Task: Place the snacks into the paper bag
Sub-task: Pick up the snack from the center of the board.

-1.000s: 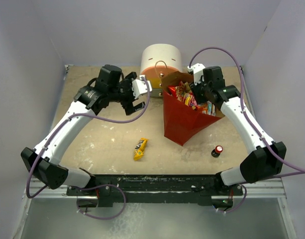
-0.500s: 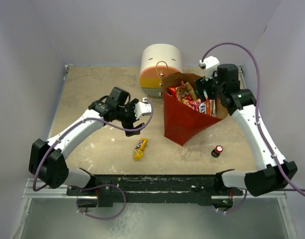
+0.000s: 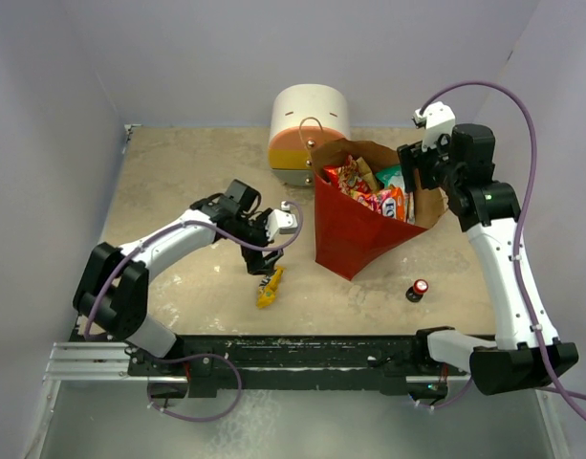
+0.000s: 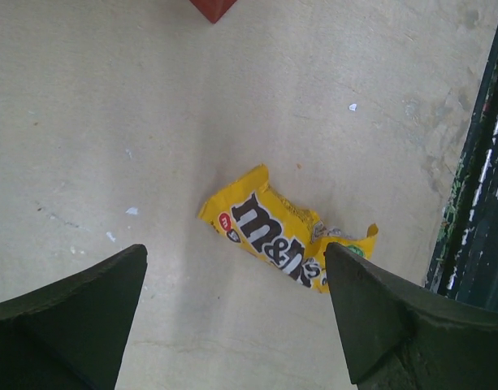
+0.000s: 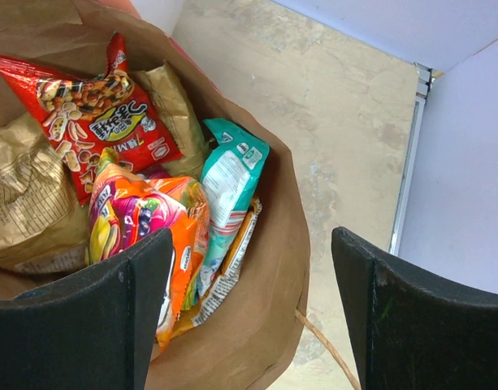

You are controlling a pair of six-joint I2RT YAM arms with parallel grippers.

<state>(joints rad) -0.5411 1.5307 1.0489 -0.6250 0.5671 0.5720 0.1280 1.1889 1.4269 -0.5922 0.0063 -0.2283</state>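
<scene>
Hovering directly over the yellow M&M's packet (image 4: 273, 240), the left gripper (image 4: 236, 250) stood wide open and empty; the packet lay flat on the table (image 4: 110, 122), long axis slanting almost from finger to finger. The right gripper (image 5: 253, 234), also open and empty, hung over the paper bag (image 5: 293, 252), well apart.

The top view looks from above and behind the 2 arm bases, tilted down and forward, far enough back to take in the whole counter (image 3: 178, 182). The left wrist view sits just behind the left claw (image 4: 234, 252), facing almost straight down and close to the counter, with the yellow M&M's packet (image 4: 273, 231) at its middle. The top view shows that same packet small, near the front edge. The right wrist view looks down past the right claw (image 5: 253, 236) into the paper bag (image 5: 293, 252) from close above. The top view shares that open mouth from farther off.
</scene>
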